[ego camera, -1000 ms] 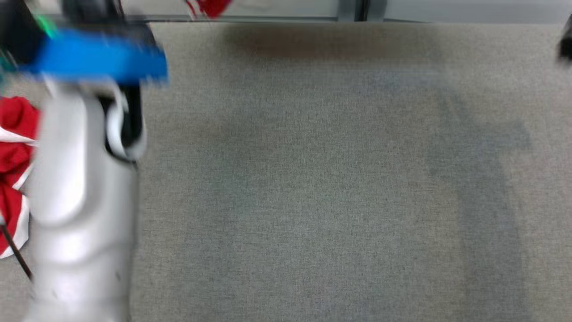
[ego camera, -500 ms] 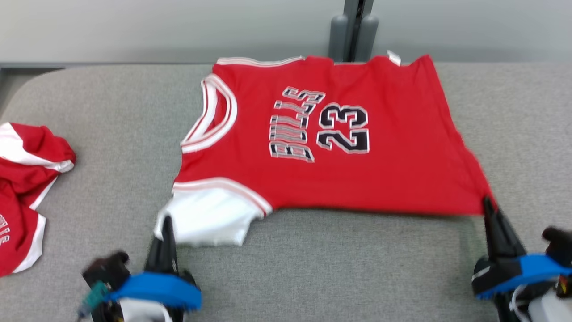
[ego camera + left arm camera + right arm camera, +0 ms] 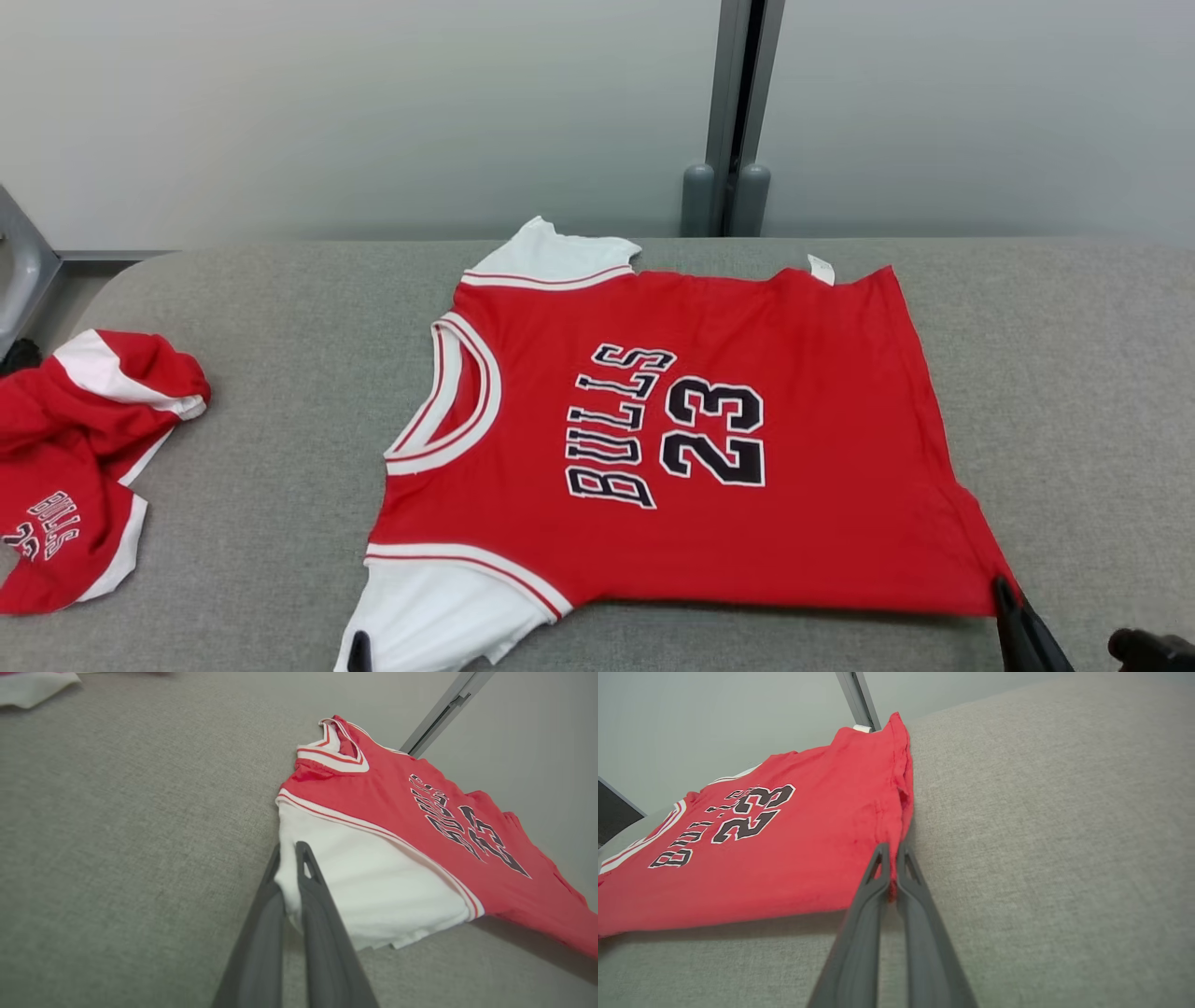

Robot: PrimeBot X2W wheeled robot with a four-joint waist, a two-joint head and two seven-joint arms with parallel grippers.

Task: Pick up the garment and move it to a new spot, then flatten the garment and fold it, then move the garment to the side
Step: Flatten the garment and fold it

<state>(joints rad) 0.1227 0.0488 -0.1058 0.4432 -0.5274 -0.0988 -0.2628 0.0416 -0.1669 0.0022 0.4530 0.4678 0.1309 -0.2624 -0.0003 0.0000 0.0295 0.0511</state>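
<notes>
A: Where is the jersey (image 3: pixel 672 439)?
B: Spread on the table (image 3: pixel 233 299), collar left; left gripper (image 3: pixel 290 853) pinches its near white sleeve; right gripper (image 3: pixel 893 850) pinches its near red hem corner.
A: Flattening well?
B: Draw both corners apart evenly, low; avoid jerks.

A tabletop (image 3: pixel 233 308) covered in grey woven fabric, rounded at its far left corner, is backed by a plain pale wall (image 3: pixel 373 112). The wall is split by a vertical metal post (image 3: pixel 730 93), two grey cylinders (image 3: pixel 700 201) set at its foot.
</notes>
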